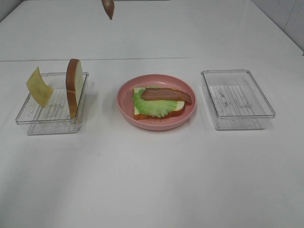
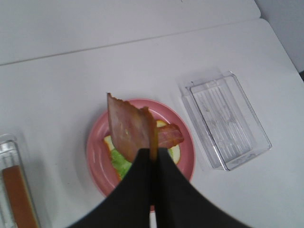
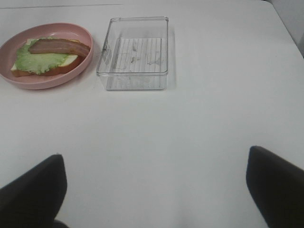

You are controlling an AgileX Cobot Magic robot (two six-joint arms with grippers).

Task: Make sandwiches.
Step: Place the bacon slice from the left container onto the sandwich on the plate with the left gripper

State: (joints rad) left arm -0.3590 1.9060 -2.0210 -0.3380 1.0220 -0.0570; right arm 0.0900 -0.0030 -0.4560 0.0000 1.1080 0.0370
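Note:
On the pink plate (image 1: 124,105) lies a white bread slice (image 1: 178,111) with a green lettuce leaf (image 1: 151,107) and one bacon strip (image 1: 166,94) on top. High above the plate, my left gripper (image 2: 153,157) is shut on a second bacon strip (image 2: 127,132); its lower tip (image 1: 108,7) shows at the top edge of the exterior high view. Another bread slice (image 1: 73,85) stands on edge in the left tray (image 1: 47,114), and a yellow cheese square (image 1: 39,86) leans on that tray's far left wall. My right gripper (image 3: 156,190) hangs open over bare table, well in front of the right tray.
An empty clear tray (image 1: 237,99) sits to the right of the plate, also seen as the tray (image 3: 135,52) in the right wrist view. The white table runs wide in front of the plate and both trays.

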